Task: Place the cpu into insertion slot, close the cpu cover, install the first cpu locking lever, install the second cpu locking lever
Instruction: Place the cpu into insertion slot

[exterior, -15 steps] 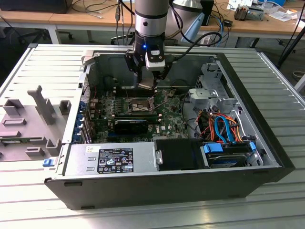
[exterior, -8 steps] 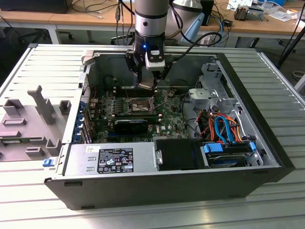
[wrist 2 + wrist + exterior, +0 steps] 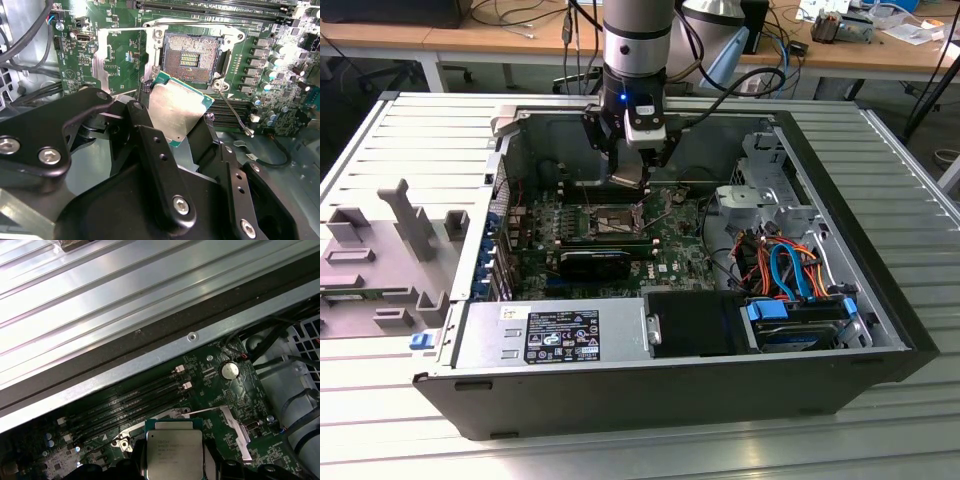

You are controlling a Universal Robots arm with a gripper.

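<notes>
My gripper (image 3: 630,168) hangs inside the open computer case, shut on the cpu (image 3: 628,179). It holds the cpu tilted, just above the far edge of the insertion slot (image 3: 610,218). In the second wrist view the cpu (image 3: 177,107) shows its silvery top between my black fingers (image 3: 150,145). The bare insertion slot (image 3: 192,57) lies right beyond it, pins exposed. The cpu cover (image 3: 107,60) is flipped open beside the slot. A thin wire locking lever (image 3: 234,110) sticks up at the slot's corner. The first wrist view looks at the cpu (image 3: 174,452) from its other side.
Long memory slots (image 3: 135,397) and a black card (image 3: 592,262) flank the slot on the green board. A power supply (image 3: 555,333), a blue drive bay (image 3: 795,318) and orange cables (image 3: 775,262) fill the near and right side. The case walls (image 3: 650,395) enclose everything. Grey fixtures (image 3: 390,255) sit outside.
</notes>
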